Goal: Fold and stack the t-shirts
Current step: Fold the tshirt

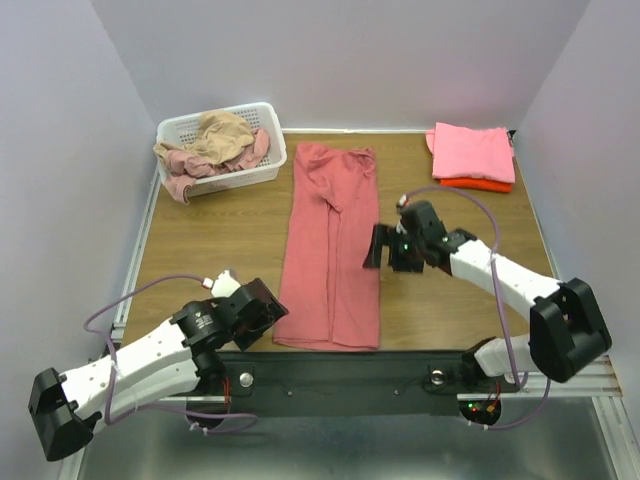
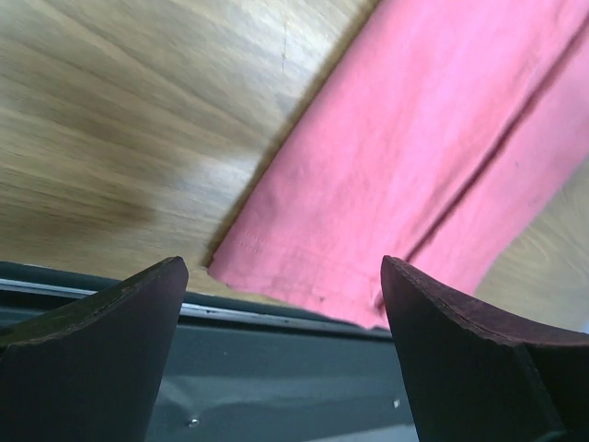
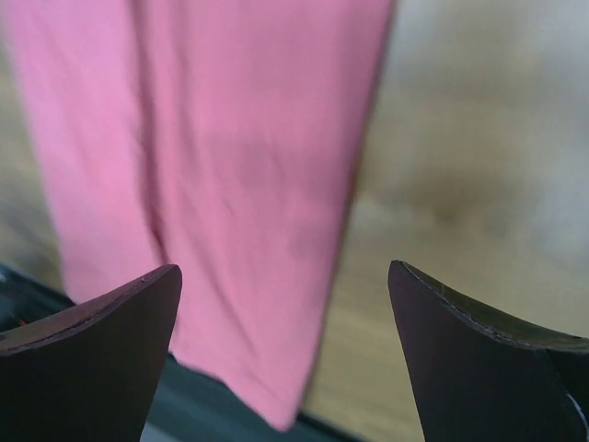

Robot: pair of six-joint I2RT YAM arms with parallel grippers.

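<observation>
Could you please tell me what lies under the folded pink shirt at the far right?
An orange-red shirt; only its near edge shows beneath the pink shirt. The rest is covered.

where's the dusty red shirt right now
Top view: the dusty red shirt lies as a long strip down the middle of the table, between the left pincer and right pincer; white basket at far left, pink stack at far right.

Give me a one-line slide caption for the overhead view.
Both open, left gripper and right gripper flank a dusty red t-shirt folded lengthwise; basket of shirts back left, folded stack back right.
</observation>
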